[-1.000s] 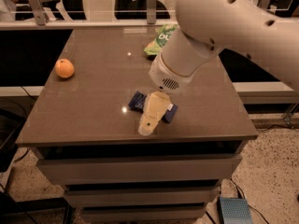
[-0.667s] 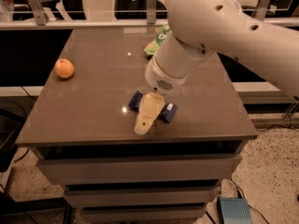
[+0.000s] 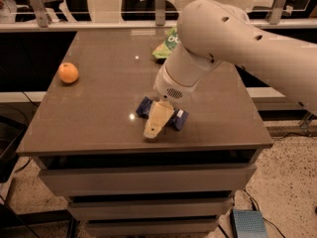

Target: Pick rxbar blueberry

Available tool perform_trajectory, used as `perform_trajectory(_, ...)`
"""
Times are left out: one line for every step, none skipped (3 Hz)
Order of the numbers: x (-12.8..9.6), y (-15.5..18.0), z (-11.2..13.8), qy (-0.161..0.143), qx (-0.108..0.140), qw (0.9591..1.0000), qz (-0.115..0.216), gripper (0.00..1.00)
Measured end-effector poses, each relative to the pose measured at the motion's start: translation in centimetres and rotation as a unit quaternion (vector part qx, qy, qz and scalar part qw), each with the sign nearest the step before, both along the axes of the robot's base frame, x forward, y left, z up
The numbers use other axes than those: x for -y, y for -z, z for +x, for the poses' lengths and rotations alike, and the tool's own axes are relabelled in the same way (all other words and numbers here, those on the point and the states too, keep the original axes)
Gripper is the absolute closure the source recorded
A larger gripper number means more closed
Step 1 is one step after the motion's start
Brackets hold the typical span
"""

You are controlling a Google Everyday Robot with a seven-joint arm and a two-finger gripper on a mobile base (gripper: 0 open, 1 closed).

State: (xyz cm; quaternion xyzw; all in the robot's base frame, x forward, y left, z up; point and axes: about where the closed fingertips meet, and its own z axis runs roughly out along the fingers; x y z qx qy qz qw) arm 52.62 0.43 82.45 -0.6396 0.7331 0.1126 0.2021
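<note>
The rxbar blueberry (image 3: pixel 145 107), a small flat bar in a dark navy-blue wrapper, lies on the brown tabletop (image 3: pixel 99 103) near its front middle. My gripper (image 3: pixel 156 122) hangs from the big white arm directly over the bar and covers its middle. Only the bar's left end and its right end (image 3: pixel 179 119) show on either side of the cream-coloured finger (image 3: pixel 159 118). The finger's tip reaches down to the table just in front of the bar.
An orange round fruit (image 3: pixel 68 73) sits at the table's left side. A green snack bag (image 3: pixel 166 46) lies at the back, partly behind my arm. The table's front edge (image 3: pixel 143 148) is close below the gripper. Drawers sit under the top.
The gripper and arm have shifted slightly left and settled lower over the bar. The bar, fruit and bag have not moved.
</note>
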Motion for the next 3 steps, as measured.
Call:
perform_trajectory(0.1, 0.33, 0.3, 0.002, 0.0, 1.0, 0.004, 0.41)
perform_trajectory(0.2, 0.36, 0.34, 0.004, -0.001, 1.0, 0.007, 0.64)
perform_trajectory(0.2, 0.19, 0.34, 0.004, -0.001, 1.0, 0.007, 0.87)
